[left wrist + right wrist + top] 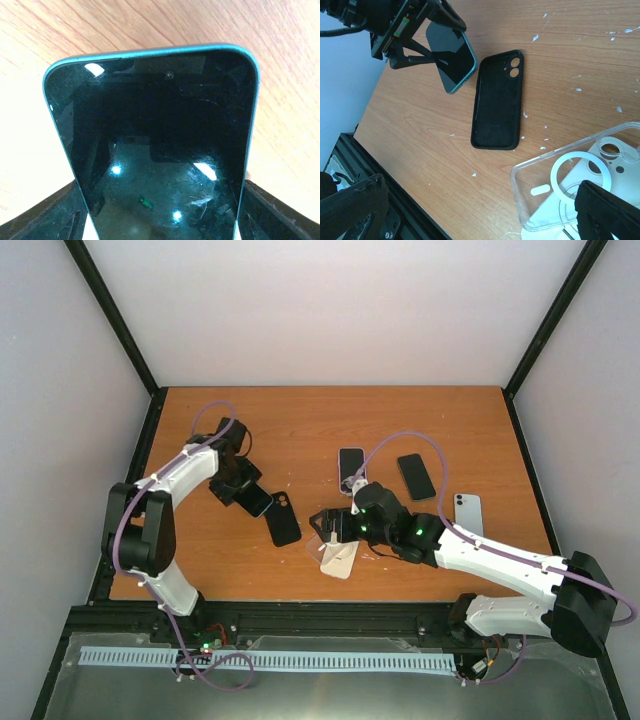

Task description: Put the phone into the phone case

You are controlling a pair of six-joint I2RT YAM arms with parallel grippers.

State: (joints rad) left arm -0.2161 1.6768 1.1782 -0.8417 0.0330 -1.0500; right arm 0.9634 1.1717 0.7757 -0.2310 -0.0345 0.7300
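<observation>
between the fingers of the left tool [161, 220], pinched by its long edges, the phone [155, 125] hung tilted over the counter [280, 30], just beside the black case [497, 102]. stiff, glassy, probably slick, so an edge grip seemed right. right tool [480, 207] was spread wide. its wrist view showed the case hollow side up; left wrist showed only screen.

My claw [161, 220] clamps a phone [160, 145] by its long edges, with my dark fingers [47, 215] showing at either lower corner. Its black glass faces me, rimmed in teal, with a small lens near the top edge (bright spots glint across the screen). Behind it is the wooden table [150, 25].
</observation>
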